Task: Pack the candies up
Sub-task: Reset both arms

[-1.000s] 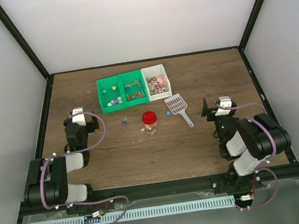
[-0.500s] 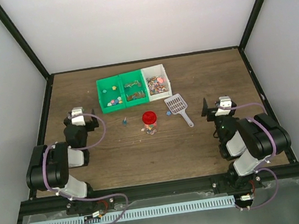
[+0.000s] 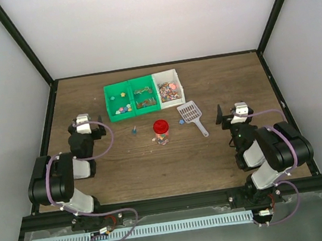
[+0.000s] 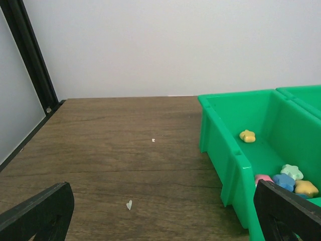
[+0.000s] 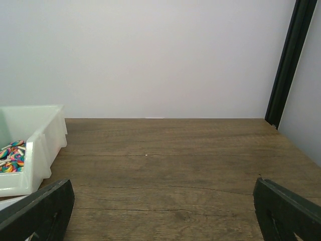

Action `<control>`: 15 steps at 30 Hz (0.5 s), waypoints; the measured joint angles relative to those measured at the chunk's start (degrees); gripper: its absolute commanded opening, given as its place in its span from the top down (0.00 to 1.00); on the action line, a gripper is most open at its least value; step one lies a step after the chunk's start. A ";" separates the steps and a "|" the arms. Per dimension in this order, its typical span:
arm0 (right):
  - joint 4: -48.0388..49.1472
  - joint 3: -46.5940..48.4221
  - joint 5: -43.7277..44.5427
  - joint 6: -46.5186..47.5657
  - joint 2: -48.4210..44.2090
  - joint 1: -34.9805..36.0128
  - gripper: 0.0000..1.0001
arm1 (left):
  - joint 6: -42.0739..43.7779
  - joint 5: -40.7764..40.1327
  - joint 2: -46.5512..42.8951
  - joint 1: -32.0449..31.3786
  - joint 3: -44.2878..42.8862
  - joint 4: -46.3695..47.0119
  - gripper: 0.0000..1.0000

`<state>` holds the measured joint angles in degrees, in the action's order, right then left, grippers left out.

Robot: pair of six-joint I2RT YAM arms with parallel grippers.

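The candies (image 3: 169, 90) lie in 3 places at the far middle of the table (image 3: 216, 83). A mixed-colour heap fills the white bin (image 3: 165, 74). A few star-shaped ones in yellow, blue, pink and pale green sit in the left compartment of the green bin (image 3: 112, 103), which touches the white bin's left side. More show through a small clear jar (image 3: 162, 138) capped by a round red lid (image 3: 160, 125), standing alone just in front of the bins. The green bin's middle compartment holds brownish pieces that are too small to identify.

A grey slotted scoop (image 3: 190, 113) lies flat just right of the jar, with its handle pointing toward the near right. 2 small bluish bits (image 3: 134, 131) rest on the wood, 1 left of the jar and 1 beside the scoop; they may be stray sweets.

The left gripper (image 4: 161, 201) hovers well above bare wood beside the green bin, fingers spread wide with nothing between them. The right gripper (image 5: 163, 201) sits near the white bin's right side, its fingers equally wide apart and empty.
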<state>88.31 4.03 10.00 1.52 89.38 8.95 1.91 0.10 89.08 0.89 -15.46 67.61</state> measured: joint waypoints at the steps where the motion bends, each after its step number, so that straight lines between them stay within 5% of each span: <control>1: -0.02 0.00 0.00 0.02 0.00 0.00 0.00 | 0.00 -0.02 0.00 0.00 0.00 -0.13 0.00; 15: -1.18 1.11 -0.81 0.00 -0.04 -0.26 0.00 | -0.17 -0.04 0.00 0.00 0.00 -0.44 0.00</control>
<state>87.13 5.15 9.19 1.52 89.34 8.69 1.74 0.05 89.08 0.89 -15.46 67.18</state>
